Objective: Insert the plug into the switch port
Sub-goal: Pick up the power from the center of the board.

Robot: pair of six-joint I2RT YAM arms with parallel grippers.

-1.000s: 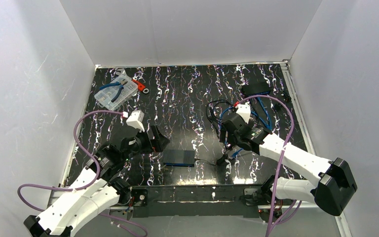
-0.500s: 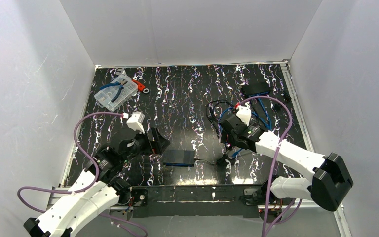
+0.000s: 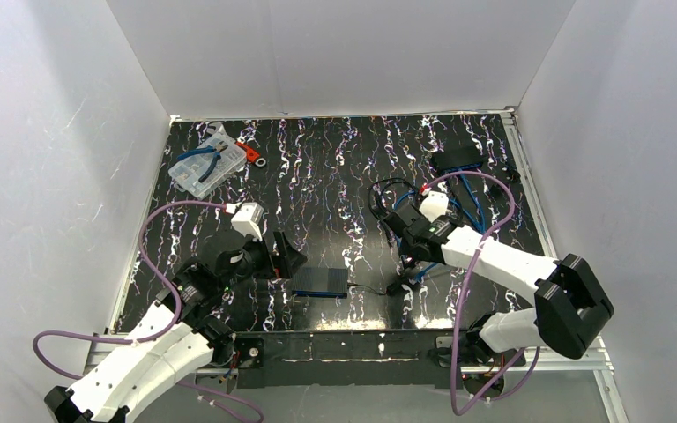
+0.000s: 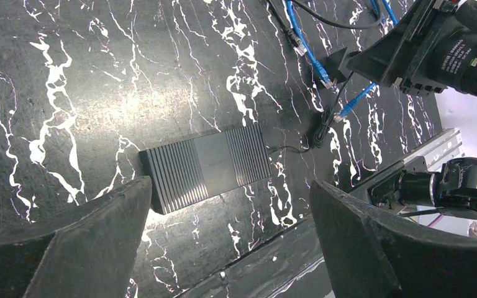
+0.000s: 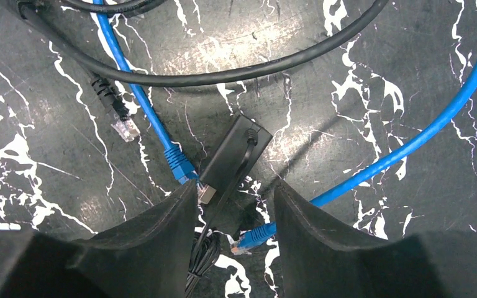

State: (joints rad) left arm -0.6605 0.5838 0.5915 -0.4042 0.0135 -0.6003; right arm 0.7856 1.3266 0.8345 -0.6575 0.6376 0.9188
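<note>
The switch (image 3: 320, 281), a flat black ribbed box, lies near the front edge, also in the left wrist view (image 4: 208, 164). My left gripper (image 3: 286, 256) hovers open over its left end, jaws wide (image 4: 230, 248), holding nothing. My right gripper (image 3: 410, 260) hangs low over the cable tangle. In the right wrist view its jaws (image 5: 235, 186) stand partly apart, open, around a blue plug (image 5: 254, 236) lying on the table. I see no contact with the plug. A black adapter (image 5: 233, 158) and its cord run between the fingers too.
A second blue plug (image 5: 179, 164) and a clear plug on a black cable (image 5: 126, 129) lie just left of the fingers. A clear parts box with pliers (image 3: 203, 167) sits back left, a black box (image 3: 456, 159) back right. A metal rail (image 3: 344, 344) runs along the front.
The right gripper's jaws have narrowed from wide open, and that arm has shifted slightly left over the cables. The left gripper has edged a little toward the switch, still wide open.
</note>
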